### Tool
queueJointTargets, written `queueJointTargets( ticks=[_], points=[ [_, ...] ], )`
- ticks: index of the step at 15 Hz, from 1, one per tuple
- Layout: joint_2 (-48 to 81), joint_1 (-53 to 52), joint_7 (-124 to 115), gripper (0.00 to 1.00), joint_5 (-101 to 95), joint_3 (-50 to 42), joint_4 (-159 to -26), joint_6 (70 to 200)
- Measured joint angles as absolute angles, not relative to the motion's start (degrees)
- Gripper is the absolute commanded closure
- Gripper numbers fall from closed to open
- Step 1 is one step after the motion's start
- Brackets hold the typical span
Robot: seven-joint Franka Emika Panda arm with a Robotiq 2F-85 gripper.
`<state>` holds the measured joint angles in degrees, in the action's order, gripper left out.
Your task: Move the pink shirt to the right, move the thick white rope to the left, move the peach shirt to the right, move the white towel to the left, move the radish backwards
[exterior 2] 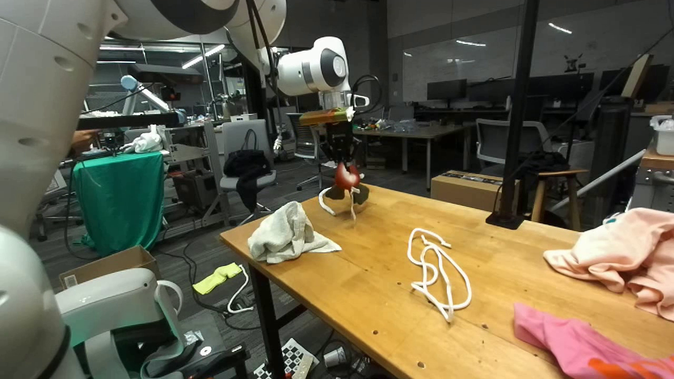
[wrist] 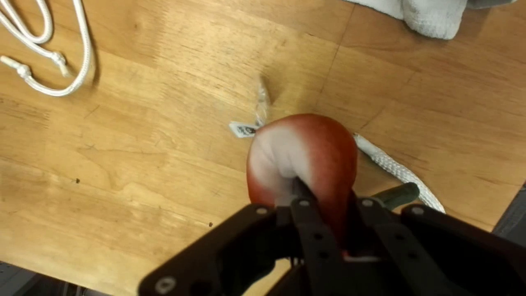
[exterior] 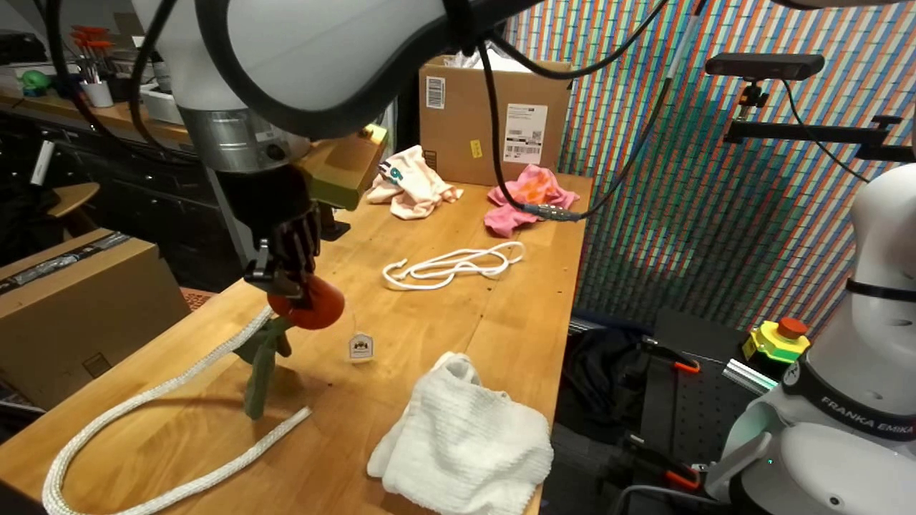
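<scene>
the hand (exterior: 295, 292) pinched the radish (exterior: 327, 306) over the bench (exterior: 451, 325), at left in an exterior view; backwards travel likely wanted a steady lift, leaves (exterior: 259, 380) clear of the thick white rope (exterior: 247, 455).

We see the white towel (wrist: 433, 18) cut off at the wrist view's top. We cannot read the tag (exterior: 361, 347).

Thin white string (exterior: 458, 270); labelled cardboard box (exterior: 465, 125)
</scene>
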<state>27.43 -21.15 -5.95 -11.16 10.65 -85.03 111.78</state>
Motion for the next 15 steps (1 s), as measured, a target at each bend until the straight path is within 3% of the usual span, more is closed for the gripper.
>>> queueJointTargets(
  ticks=[15],
  points=[
    [23.8, -22.0, -6.8, 0.92, -10.5, 10.7, -69.0, 100.6]
  ],
)
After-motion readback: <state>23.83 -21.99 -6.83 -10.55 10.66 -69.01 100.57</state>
